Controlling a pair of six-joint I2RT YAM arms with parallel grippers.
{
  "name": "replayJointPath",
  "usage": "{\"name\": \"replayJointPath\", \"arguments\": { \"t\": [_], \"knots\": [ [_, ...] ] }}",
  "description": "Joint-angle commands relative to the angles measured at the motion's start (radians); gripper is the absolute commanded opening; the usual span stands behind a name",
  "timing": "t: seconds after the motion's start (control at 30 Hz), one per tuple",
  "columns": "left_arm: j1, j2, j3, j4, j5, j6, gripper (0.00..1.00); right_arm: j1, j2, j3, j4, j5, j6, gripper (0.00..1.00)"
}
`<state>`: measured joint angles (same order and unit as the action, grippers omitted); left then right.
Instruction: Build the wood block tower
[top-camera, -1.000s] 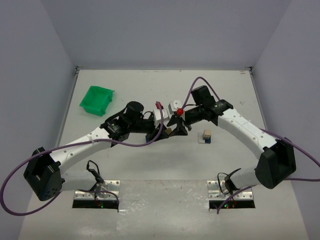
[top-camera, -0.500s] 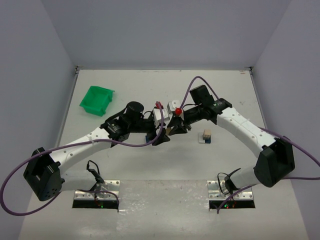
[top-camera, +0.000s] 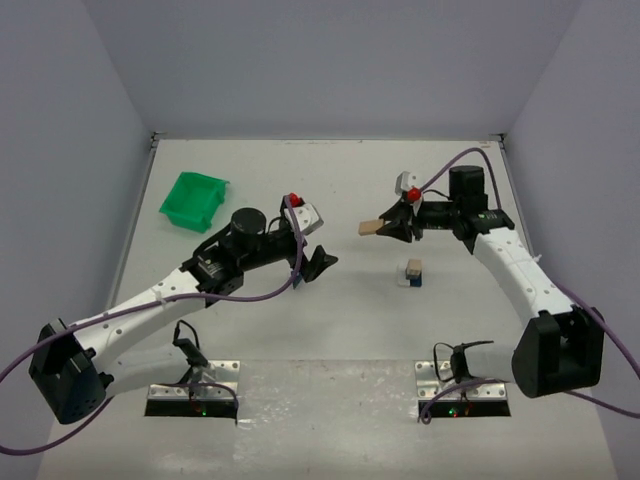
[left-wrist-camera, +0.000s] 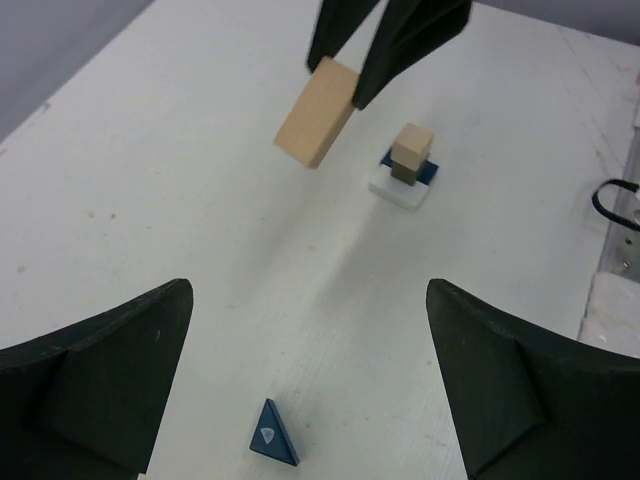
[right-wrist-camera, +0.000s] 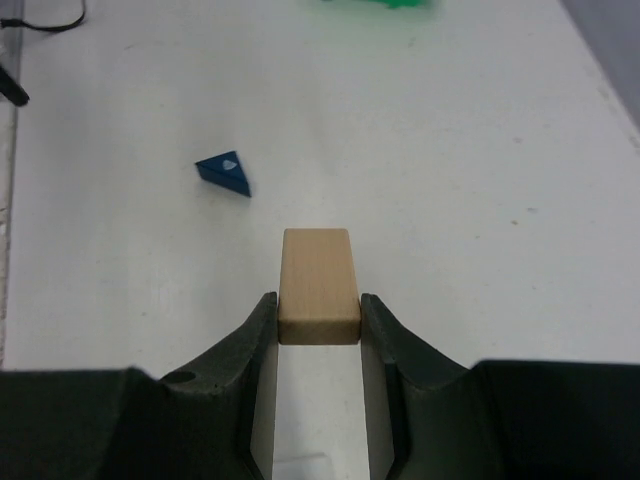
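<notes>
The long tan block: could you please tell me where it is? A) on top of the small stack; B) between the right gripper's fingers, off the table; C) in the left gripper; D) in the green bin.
B: the right gripper clamps the tan block by its sides, and the left wrist view shows it in the air, apart from the stack.

Surface: a white table (top-camera: 350, 180) with faint specks is seen.
Far left: a green bin (top-camera: 193, 199) is set on it.
Right of centre: a block stack (top-camera: 412, 272) is stood upright, tan on top.
Middle: a blue wedge (left-wrist-camera: 273, 436) is laid well apart from the stack.
</notes>
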<state>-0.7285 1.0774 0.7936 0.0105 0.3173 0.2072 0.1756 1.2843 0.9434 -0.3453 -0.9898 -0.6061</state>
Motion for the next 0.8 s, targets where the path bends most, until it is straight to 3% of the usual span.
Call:
{"name": "replayJointPath", "arguments": {
  "t": [0.0, 0.13, 0.23, 0.47, 0.77],
  "knots": [
    [-0.008, -0.057, -0.059, 0.175, -0.230, -0.112, 1.00, -0.166, -0.053, -0.077, 0.180, -0.142, 0.031, 0.00],
    [-0.008, -0.049, -0.114, 0.254, -0.308, -0.163, 1.00, -0.356, -0.042, -0.141, 0.178, -0.325, 0.007, 0.00],
    [-0.006, -0.013, -0.116, 0.271, -0.355, -0.181, 1.00, -0.423, -0.033, -0.193, 0.179, -0.383, -0.039, 0.00],
    [-0.006, 0.056, -0.081, 0.256, -0.388, -0.188, 1.00, -0.453, -0.046, -0.325, 0.222, -0.405, -0.160, 0.00],
    [-0.006, 0.091, -0.079, 0.260, -0.382, -0.170, 1.00, -0.515, -0.042, -0.367, 0.106, -0.419, -0.346, 0.01]
  ]
}}
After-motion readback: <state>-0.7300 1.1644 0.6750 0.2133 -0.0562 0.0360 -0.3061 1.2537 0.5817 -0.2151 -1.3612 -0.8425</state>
